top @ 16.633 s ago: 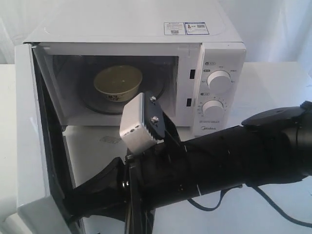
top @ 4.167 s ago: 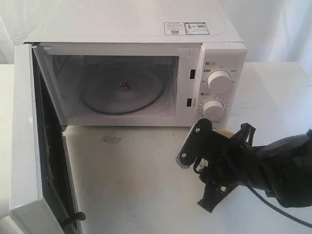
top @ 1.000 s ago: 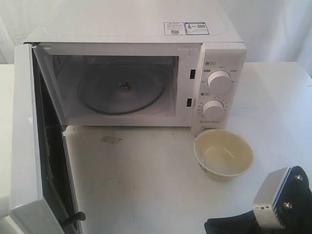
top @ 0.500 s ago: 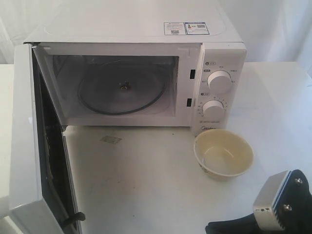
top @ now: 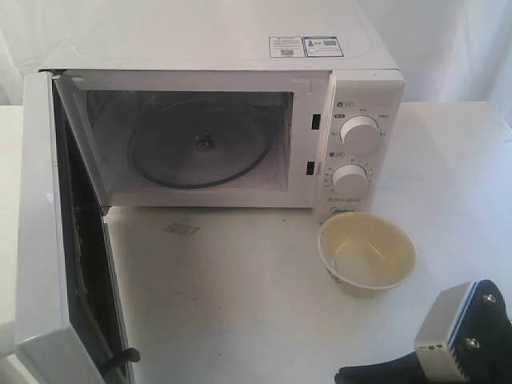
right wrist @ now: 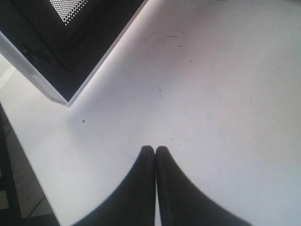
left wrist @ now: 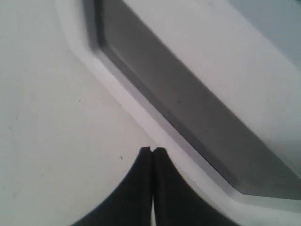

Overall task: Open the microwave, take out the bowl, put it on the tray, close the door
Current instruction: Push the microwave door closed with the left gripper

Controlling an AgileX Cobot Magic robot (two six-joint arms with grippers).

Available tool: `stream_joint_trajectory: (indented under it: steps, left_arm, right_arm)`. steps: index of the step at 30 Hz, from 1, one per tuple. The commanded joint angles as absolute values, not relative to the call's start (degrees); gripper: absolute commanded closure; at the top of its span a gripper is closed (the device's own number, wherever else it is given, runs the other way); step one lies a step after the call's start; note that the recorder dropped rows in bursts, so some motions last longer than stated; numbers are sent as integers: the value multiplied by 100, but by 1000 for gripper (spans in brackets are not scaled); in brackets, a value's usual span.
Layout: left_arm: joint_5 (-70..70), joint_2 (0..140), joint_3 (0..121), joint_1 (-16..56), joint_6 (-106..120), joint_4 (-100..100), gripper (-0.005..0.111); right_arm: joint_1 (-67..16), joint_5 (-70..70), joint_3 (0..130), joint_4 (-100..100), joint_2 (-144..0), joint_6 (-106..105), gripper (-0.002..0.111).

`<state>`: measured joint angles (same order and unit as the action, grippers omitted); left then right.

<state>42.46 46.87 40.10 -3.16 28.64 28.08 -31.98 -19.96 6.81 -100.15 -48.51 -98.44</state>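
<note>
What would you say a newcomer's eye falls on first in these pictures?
The microwave stands wide open, its door swung out to the left of the exterior view, and only the glass turntable lies inside. The cream bowl sits upright on the white table just in front of the dial panel, nothing touching it.

A white table (top: 240, 320) bears a small greyish patch (top: 182, 230), with a white curtain (top: 448, 40) hanging behind.

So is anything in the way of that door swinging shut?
Nothing visible does. The bowl stands off to the side, in front of the dials, seemingly just outside the swing of the door.
</note>
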Motion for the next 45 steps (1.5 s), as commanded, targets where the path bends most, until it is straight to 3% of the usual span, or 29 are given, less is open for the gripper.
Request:
stream_joint_trajectory:
  steps: [1,6,12,23,45]
  left_arm:
    - [4721,5275,4454,-326,4923,4139,107]
    - [4755,5654,4513,-198,6125,4859,107]
    - [3741,6105,4536,475,6789,5601,107]
    - [2426,7007,4969,1446,6857,5700,107]
    - [2142,7929,5948,1627,7049,5824,107]
  right_arm:
    - [-3196,-2036,663,-9995,-4810,-9909,108]
    - [-3196,-2047,663,-9995,-4810,-9909,108]
    - [-3196,-2034,663,-9995,-4810,-10021,108]
    - [-3196,-1892,663,-9995,-4810,-10021,108]
    - [-3196,-1971,1622,-9995,-4810,-9870,108]
